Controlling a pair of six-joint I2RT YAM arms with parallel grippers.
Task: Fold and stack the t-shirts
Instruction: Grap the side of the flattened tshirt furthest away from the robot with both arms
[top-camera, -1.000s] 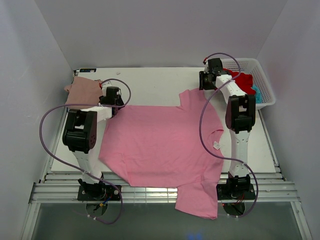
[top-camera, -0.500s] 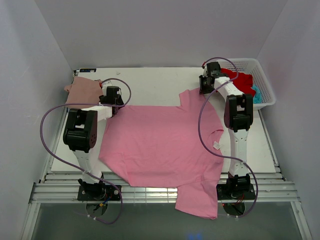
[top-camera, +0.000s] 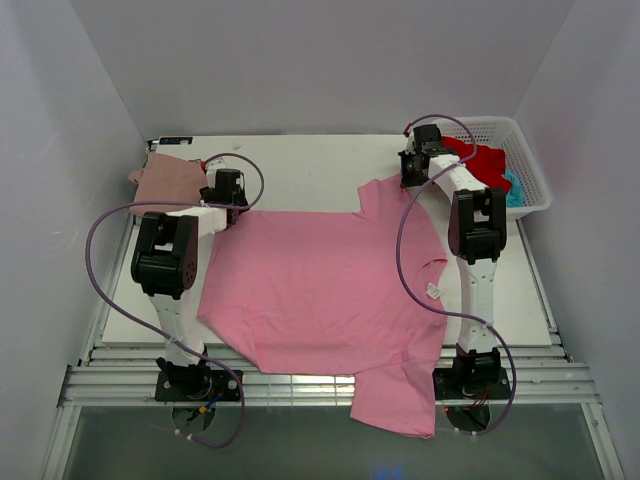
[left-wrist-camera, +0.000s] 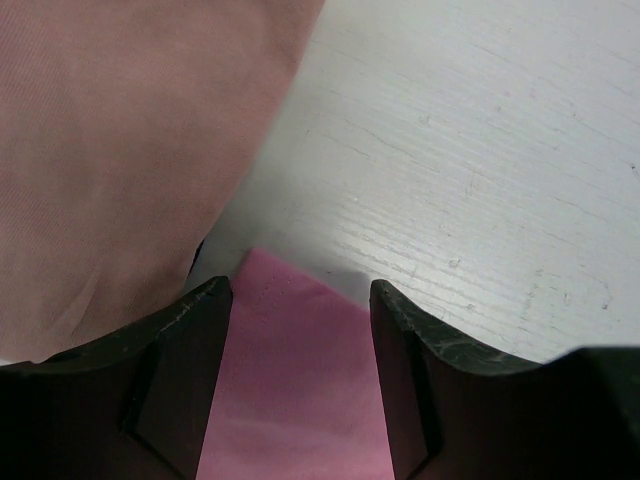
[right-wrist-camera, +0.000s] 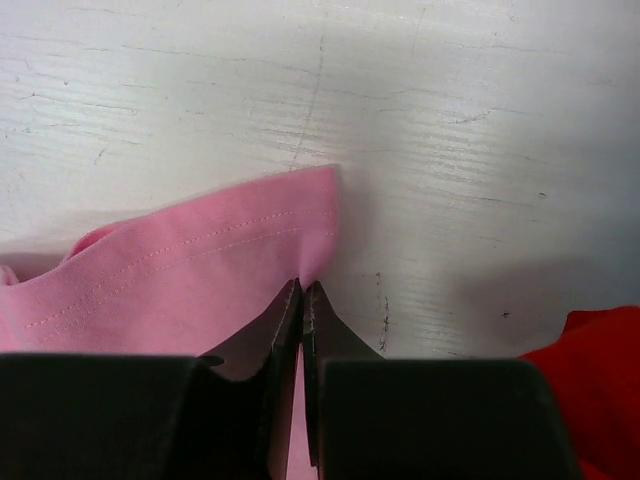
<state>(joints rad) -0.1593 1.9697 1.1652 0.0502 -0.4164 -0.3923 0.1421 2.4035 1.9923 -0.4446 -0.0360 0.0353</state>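
Observation:
A bright pink t-shirt (top-camera: 320, 290) lies spread flat across the table, one sleeve hanging over the near edge. My right gripper (right-wrist-camera: 302, 287) is shut on the hem of its far right sleeve (right-wrist-camera: 200, 270); the same gripper (top-camera: 412, 178) shows at the back right. My left gripper (left-wrist-camera: 300, 290) stands open over the shirt's far left corner (left-wrist-camera: 290, 380), a finger on each side of the cloth; from above it sits (top-camera: 226, 205) at the shirt's left edge. A folded dusty rose t-shirt (top-camera: 165, 180) lies at the back left and fills the left side of the left wrist view (left-wrist-camera: 130, 150).
A white latticed basket (top-camera: 520, 165) at the back right holds a red shirt (top-camera: 485, 160) and a teal one (top-camera: 513, 188). The red cloth (right-wrist-camera: 590, 370) shows at the right wrist view's lower right. Grey walls close in on three sides.
The right gripper has closed on the pink sleeve hem after moving slightly down. The left arm has edged a little toward the back.

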